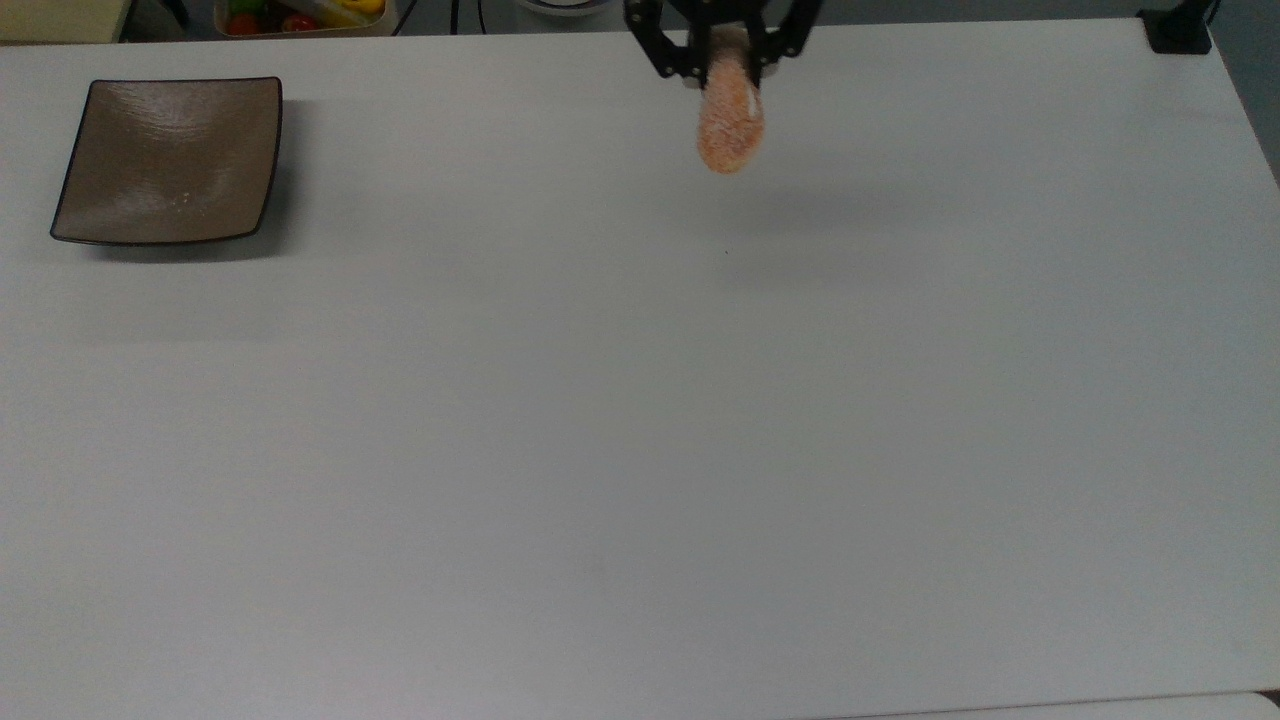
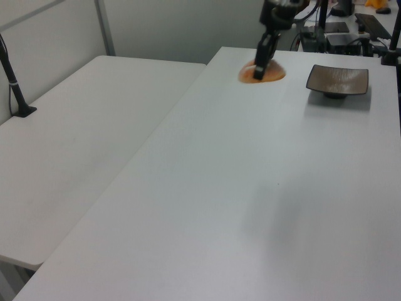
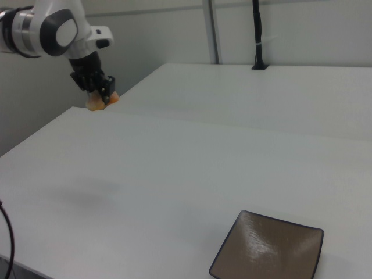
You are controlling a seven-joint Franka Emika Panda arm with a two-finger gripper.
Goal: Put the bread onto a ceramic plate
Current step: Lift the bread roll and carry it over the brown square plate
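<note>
- The bread (image 1: pixel 730 118) is pinched in the pincer (image 1: pixel 722 62), raised clear of the white bench (image 1: pixel 640 420) at the top view's upper middle.
- The carry step is judged to be in hand (nothing lies on the plate yet).
- The ceramic plate (image 1: pixel 168 160) sits well apart, at the top view's far left.
- Next, travel toward the top view's left is called for, then lowering and release over the plate's middle.
</note>
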